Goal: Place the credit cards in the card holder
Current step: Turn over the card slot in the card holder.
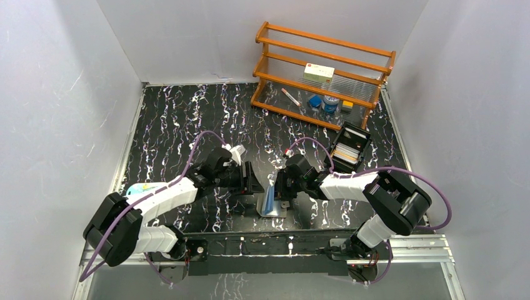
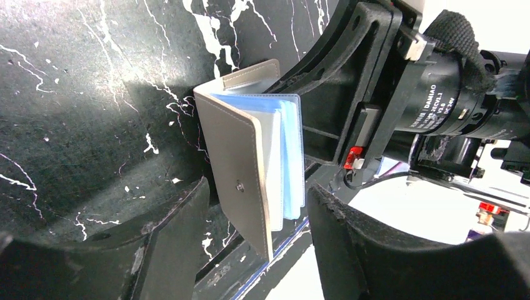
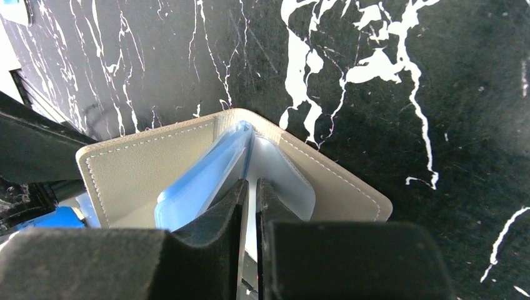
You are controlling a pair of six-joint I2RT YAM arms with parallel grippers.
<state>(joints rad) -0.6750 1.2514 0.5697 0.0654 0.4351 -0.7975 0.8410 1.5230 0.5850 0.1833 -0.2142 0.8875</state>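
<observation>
Card holder (image 1: 272,201) first: where is it?

Close to the near edge of the counter (image 1: 175,125), about midway along that edge, between my two arms. It is partly open, its grey covers spread in a V with the bluish clear sleeves (image 3: 200,181) fanned out between them. Whether it rests on the counter or hangs just above it, I cannot tell.

What are your right fingers (image 3: 212,225) doing?

They are pinched nearly together on a thin clear leaf from the inside of the card holder, so my right side has hold of it.

And your left fingers (image 2: 169,244)?

Partly open and released. One sits on each side of the card holder, near it but gripping nothing. From that wrist I see the outer cover with its small snap stud (image 2: 239,185) facing me.

Where are the credit cards (image 1: 345,153)?

Pale ones with an orange edge sit in a black tray (image 1: 359,140) towards the far right of the counter, well apart from the card holder. Behind the tray, in the far right corner, stands a wooden rack (image 1: 325,69) with small items on it.
</observation>
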